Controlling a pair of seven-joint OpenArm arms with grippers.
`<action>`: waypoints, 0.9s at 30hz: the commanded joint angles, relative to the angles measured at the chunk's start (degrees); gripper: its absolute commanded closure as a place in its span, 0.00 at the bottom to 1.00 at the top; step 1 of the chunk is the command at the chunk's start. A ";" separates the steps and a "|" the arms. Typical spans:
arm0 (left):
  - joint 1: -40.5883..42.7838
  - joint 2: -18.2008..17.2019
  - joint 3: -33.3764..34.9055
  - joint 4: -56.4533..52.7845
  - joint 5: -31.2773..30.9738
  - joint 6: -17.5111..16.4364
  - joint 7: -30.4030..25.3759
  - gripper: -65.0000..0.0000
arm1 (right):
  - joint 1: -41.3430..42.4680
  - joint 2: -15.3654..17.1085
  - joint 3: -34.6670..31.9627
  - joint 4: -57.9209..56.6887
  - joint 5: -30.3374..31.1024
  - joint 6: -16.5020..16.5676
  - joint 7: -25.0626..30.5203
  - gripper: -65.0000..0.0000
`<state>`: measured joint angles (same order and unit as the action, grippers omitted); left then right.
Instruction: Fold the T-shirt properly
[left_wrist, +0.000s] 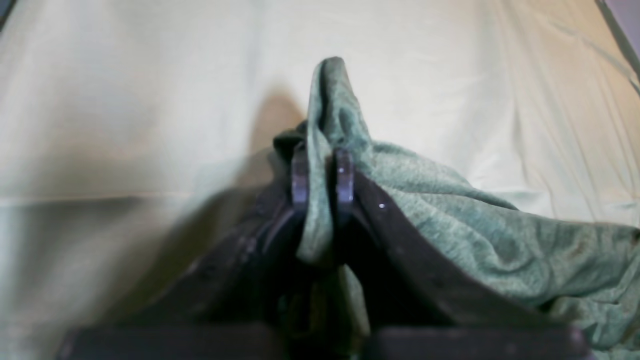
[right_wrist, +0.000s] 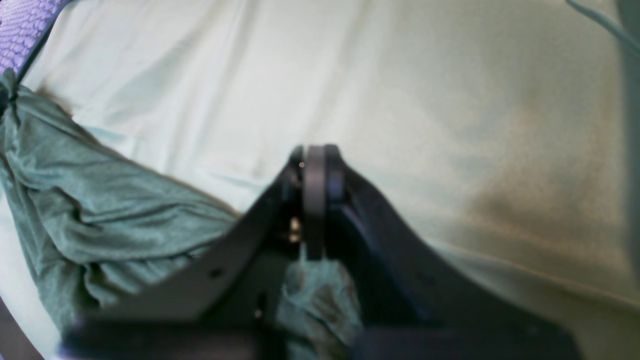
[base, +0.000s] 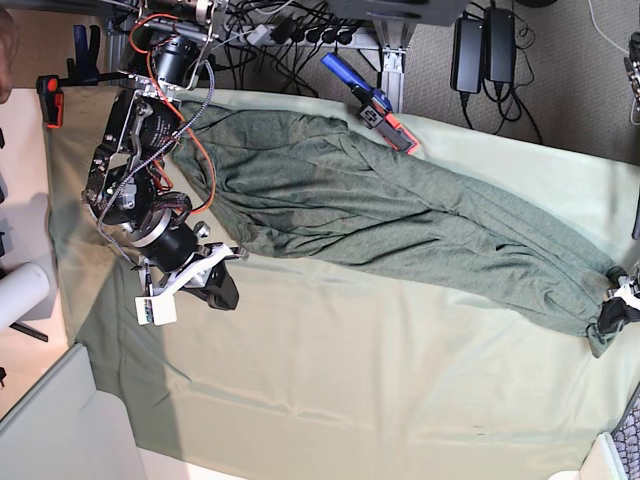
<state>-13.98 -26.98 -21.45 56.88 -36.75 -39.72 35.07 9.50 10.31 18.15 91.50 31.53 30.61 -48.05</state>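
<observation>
The dark grey-green T-shirt (base: 400, 210) lies stretched in a long wrinkled band across the pale green table cloth (base: 350, 380), from the back left to the right edge. My left gripper (base: 612, 315) is at the right edge, shut on a bunched end of the shirt. In the left wrist view a fold of the T-shirt (left_wrist: 450, 215) sticks up between the pinched fingers of the left gripper (left_wrist: 322, 170). My right gripper (base: 222, 288) is at the left, fingers together in the air beside the shirt's near edge. In its wrist view the right gripper (right_wrist: 315, 165) is shut, with the T-shirt (right_wrist: 100, 210) trailing off left.
A blue and red clamp (base: 370, 100) sits at the table's back edge and an orange one (base: 48, 100) at the left corner. Cables and power bricks (base: 480, 45) lie on the floor behind. A white roll (base: 20, 290) is off the left side.
</observation>
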 joint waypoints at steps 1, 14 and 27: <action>-0.83 -0.96 -0.31 1.64 -1.16 -0.28 -1.25 1.00 | 1.09 0.46 0.26 0.96 0.76 0.26 1.53 1.00; 15.87 7.28 -0.24 35.85 -4.35 -0.28 2.99 1.00 | 1.11 0.46 0.26 0.96 0.46 0.28 1.75 1.00; 19.08 12.07 17.00 41.38 1.31 -0.28 4.63 1.00 | 1.09 0.46 0.26 0.96 0.42 0.26 1.75 1.00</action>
<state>5.87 -14.44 -4.10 97.17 -34.22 -39.46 40.71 9.50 10.31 18.15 91.50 31.09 30.61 -47.81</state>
